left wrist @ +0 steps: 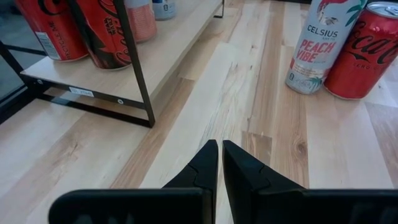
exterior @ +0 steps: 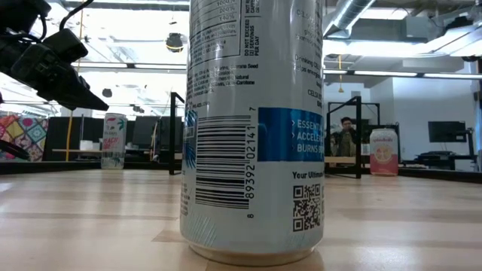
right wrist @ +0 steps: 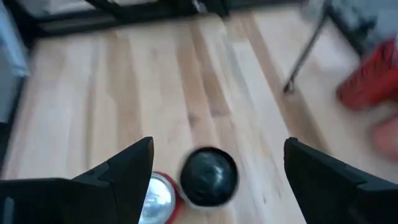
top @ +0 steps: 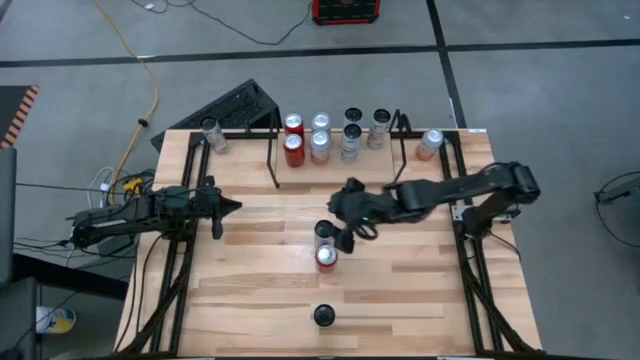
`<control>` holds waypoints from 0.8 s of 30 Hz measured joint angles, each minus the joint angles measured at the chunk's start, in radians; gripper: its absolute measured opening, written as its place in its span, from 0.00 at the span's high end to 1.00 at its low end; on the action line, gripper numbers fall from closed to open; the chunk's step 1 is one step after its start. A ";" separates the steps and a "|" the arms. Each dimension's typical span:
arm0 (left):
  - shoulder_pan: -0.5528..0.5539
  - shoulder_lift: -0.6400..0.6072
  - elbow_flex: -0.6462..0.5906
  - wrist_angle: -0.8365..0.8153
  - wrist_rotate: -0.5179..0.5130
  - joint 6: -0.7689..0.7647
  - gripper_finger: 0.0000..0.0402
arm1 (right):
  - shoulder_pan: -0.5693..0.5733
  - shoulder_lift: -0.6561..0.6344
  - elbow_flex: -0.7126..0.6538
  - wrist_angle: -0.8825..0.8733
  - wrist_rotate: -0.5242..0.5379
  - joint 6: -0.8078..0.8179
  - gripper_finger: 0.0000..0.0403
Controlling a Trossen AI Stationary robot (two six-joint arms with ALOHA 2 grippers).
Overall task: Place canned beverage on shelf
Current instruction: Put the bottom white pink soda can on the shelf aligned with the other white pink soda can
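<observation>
A pale Celsius can (top: 325, 232) and a red cola can (top: 327, 257) stand side by side at the table's middle. They also show in the left wrist view (left wrist: 317, 43) (left wrist: 364, 53). My right gripper (top: 340, 237) hovers open over them. In its wrist view (right wrist: 217, 149) the dark-topped can (right wrist: 208, 176) and the red can's silver top (right wrist: 158, 196) lie below, between the fingers, untouched. The shelf (top: 275, 150) of black rods stands at the far edge and holds several cans. My left gripper (top: 228, 207) is shut and empty at the left.
A blue-and-white can (top: 323, 316) stands near the front edge and fills the low view (exterior: 252, 128). Single cans stand beside the shelf's left (top: 210, 135) and right (top: 430, 143) ends. Bare wood lies between the middle cans and the shelf.
</observation>
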 joint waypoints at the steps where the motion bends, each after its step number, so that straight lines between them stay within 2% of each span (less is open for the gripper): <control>1: 0.000 0.000 0.000 0.000 0.000 0.000 0.97 | -0.013 0.017 -0.001 -0.011 -0.011 0.022 0.18; 8: 0.000 0.000 0.000 0.000 -0.001 0.000 0.97 | -0.046 0.088 0.001 0.001 -0.015 0.065 0.20; 24: 0.000 0.000 0.000 0.000 -0.003 0.000 0.97 | 0.000 0.216 0.000 0.034 -0.002 0.195 0.20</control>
